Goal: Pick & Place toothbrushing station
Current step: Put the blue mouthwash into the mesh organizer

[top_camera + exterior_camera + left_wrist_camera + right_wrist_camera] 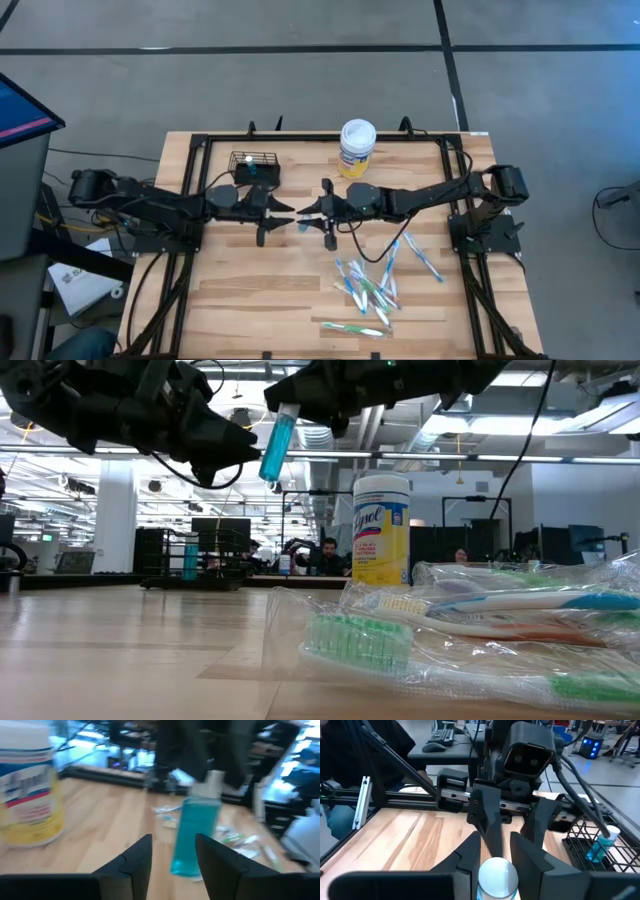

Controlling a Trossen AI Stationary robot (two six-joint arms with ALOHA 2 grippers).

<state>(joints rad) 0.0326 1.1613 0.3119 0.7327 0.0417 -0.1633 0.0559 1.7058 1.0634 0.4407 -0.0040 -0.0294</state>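
Hanging in mid-air over the middle of the table [250, 290]: one blue tube [277, 445], white-capped, lower end free.

Hazards, as judged:
- Drop. Only the cap end appears to be held; if the right gripper [318, 212] lets go before the other side has closed, the tube falls to the boards.
- Miss. The left gripper [172, 857] has to close squarely on a narrow, round body; an off-centre bite could knock it askew or squeeze it out.
- Collision. The two grippers face each other very near, so a small overshoot brings their fingers together.

Right gripper: clamped on the blue tube at its capped end, at table centre.
Left gripper: fingers [137, 857] spread apart, holding nothing, pointed at the tube just beside it; contact cannot be told.

Toothbrushing station [254, 166]: black wire basket, far left of the table, behind the left arm, with a second blue tube [597, 847] in it.

Round tub [357, 148]: far centre. Wrapped toothbrushes [370, 285]: heaped near right.
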